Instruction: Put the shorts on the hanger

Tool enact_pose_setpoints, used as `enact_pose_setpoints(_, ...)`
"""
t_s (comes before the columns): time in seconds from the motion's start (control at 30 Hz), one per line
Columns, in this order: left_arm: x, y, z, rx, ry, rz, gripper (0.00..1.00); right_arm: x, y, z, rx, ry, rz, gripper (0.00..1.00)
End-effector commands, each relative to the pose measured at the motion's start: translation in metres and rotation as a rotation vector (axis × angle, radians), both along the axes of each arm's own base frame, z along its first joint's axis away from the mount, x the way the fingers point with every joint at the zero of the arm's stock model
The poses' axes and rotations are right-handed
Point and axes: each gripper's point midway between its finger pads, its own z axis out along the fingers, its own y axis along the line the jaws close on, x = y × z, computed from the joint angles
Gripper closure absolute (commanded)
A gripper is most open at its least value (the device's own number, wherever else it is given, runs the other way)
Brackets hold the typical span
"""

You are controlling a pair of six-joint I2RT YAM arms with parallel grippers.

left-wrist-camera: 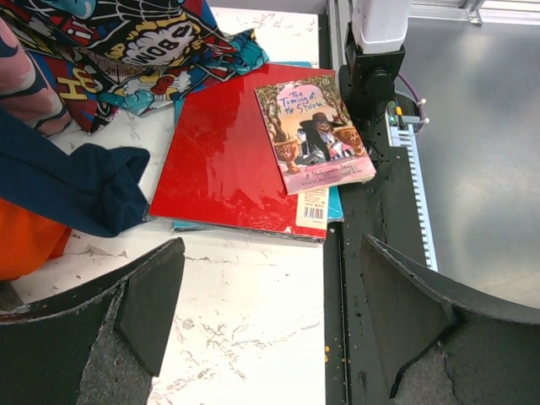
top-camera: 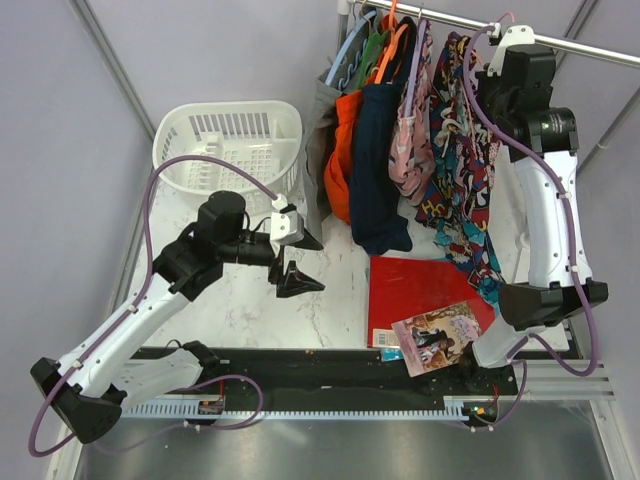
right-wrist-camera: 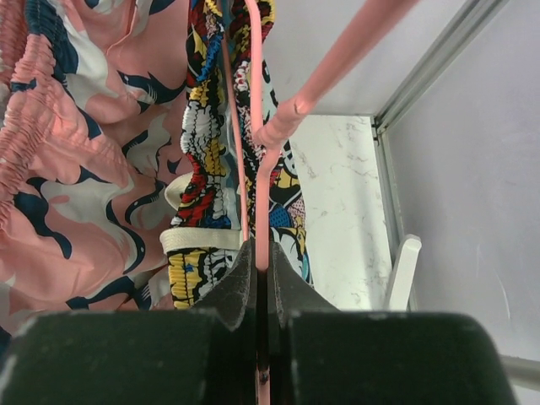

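The comic-print shorts (top-camera: pixel 462 170) hang on the pale-pink hanger (right-wrist-camera: pixel 261 186), their lower end draping onto the table. In the right wrist view the shorts' waistband (right-wrist-camera: pixel 202 152) sits over the hanger wire. My right gripper (top-camera: pixel 500 50) is up at the rail, and its jaws (right-wrist-camera: pixel 261 261) are shut on the hanger's wire. My left gripper (top-camera: pixel 312 264) is open and empty, high over the marble table left of the garments. In the left wrist view the gripper (left-wrist-camera: pixel 270 253) shows bare table between its fingers and the shorts' hem (left-wrist-camera: pixel 126 51) far ahead.
A pink patterned garment (top-camera: pixel 410 140), a navy one (top-camera: pixel 378 170) and an orange one (top-camera: pixel 343 150) hang on the rail (top-camera: pixel 560 42) left of the shorts. A white basket (top-camera: pixel 225 145) stands at back left. A red book (top-camera: pixel 420 285) and a paperback (top-camera: pixel 437 335) lie at front right.
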Motion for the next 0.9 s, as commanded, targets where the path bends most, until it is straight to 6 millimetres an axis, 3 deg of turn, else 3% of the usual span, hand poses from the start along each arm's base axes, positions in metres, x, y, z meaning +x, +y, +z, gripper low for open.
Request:
enact_pose_setpoints(0.0, -0.004, -0.001, 0.006, -0.026, -0.003, -0.01, 0.1, 0.015, 0.004, 0.009, 0.043, -0.077, 0.003, 1.0)
enact_pose_setpoints(0.47, -0.003, -0.002, -0.001, -0.013, 0.015, -0.014, 0.1, 0.018, 0.013, -0.013, 0.055, -0.065, 0.035, 1.0)
enact_pose_setpoints(0.63, -0.002, -0.004, 0.0, -0.011, 0.025, -0.016, 0.1, 0.008, 0.01, -0.003, 0.051, -0.11, 0.02, 1.0)
enact_pose_setpoints(0.87, 0.0, -0.005, -0.003, -0.008, 0.035, -0.008, 0.1, 0.006, 0.017, -0.021, 0.037, -0.073, 0.033, 1.0)
